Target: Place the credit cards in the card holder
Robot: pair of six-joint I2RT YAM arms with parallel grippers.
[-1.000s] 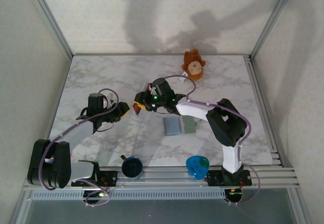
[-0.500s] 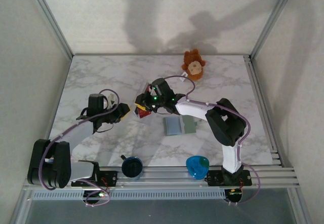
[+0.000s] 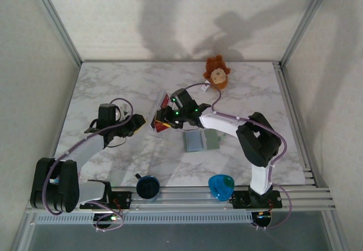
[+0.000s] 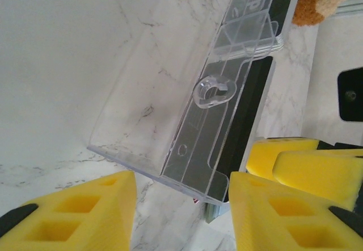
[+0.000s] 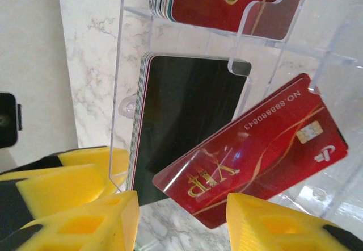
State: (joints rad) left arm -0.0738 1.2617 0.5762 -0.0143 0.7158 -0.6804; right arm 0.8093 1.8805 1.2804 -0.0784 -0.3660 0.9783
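The right tool (image 5: 180, 208) has its 2 yellow fingers apart, clamped on nothing. The lower corner of a tilted red credit card (image 5: 255, 149), marked VIP in gold, dips toward the gap between them; whether it touches a finger I cannot tell. This card leans askew at the front of a clear plastic stand (image 5: 121, 63), across the lower pocket, where a stack of black cards (image 5: 187, 126) sits. More red credit cards (image 5: 227, 1) fill the pocket above.

The left tool (image 4: 181, 184) faces the stand from the other side. Its 2 fingers are also apart, with the stand's bottom edge just beyond the gap and pinched by neither finger. The 2 tools sit close together at the stand, near the middle of the tabletop (image 3: 108, 86), slightly toward its left edge.

The card holder (image 3: 198, 142) lies open and flat on the tabletop, apart from the stand, to its right and closer to the near edge. Its blue-grey half is on the left and its grey-green half on the right. A brown plush toy (image 3: 217, 74) sits by the far edge. A dark blue round object (image 3: 148, 185) and a bright blue object (image 3: 220, 185) rest at the near edge.
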